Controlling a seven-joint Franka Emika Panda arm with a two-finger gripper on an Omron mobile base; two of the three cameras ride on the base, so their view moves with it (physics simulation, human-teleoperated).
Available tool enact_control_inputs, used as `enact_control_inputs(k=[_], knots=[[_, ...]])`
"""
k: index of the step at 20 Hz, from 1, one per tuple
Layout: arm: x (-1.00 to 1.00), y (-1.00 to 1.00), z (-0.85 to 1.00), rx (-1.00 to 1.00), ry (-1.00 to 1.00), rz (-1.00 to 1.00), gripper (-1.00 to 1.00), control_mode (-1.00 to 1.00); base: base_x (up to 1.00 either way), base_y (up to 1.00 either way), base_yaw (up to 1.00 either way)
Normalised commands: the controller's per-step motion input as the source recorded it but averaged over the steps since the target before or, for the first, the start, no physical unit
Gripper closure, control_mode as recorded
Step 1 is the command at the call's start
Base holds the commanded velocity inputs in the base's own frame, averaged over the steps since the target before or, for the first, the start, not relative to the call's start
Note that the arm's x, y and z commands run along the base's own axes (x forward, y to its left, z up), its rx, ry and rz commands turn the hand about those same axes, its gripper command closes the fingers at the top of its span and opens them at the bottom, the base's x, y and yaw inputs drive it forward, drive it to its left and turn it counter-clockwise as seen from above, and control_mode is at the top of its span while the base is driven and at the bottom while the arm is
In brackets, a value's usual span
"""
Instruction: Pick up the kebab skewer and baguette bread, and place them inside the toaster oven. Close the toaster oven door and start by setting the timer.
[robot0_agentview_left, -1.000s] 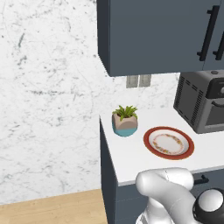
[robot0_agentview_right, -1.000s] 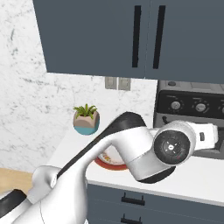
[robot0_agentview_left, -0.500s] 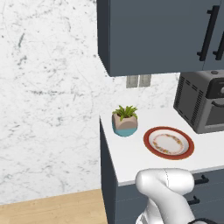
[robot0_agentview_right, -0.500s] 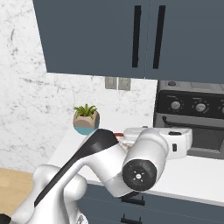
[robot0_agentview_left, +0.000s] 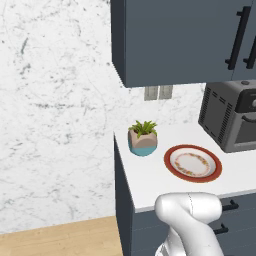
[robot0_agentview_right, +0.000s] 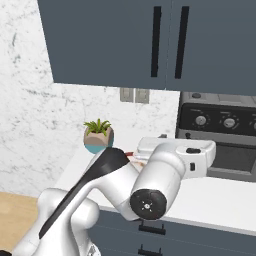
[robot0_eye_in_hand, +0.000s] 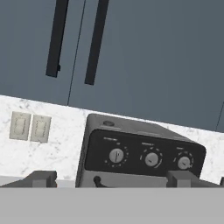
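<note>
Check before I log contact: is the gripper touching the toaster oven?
Apart. The hand view shows the open gripper facing the toaster oven, which sits well beyond its fingertips.

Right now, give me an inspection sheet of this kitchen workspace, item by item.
Surface: white counter over dark drawers.
Job's things: toaster oven at the counter's right end, three knobs along its front panel; plate looks bare, skewer and baguette not seen.
Clutter: potted plant left of the plate.
Claw: claw open, holding nothing, facing the oven's knobs.
Cables: nothing seen.
Surroundings: dark wall cabinets with black bar handles, marble wall, wall outlets, wooden floor.
</note>
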Motion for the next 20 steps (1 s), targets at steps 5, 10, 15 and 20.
enact_control_inputs(k=[5, 10, 15, 20], knots=[[0.0, 0.0, 0.01, 0.0, -0.09, 0.0, -1.0, -1.0, 0.0, 0.0, 0.0], [0.1, 0.0, 0.0, 0.0, -0.05, 0.01, -1.0, -1.0, 0.0, 0.0, 0.0], [0.08, 0.0, 0.0, 0.0, -0.02, 0.02, -1.0, -1.0, 0.0, 0.0, 0.0], [0.04, 0.0, -0.06, 0.0, 0.0, 0.03, -1.0, -1.0, 0.0, 0.0, 0.0]])
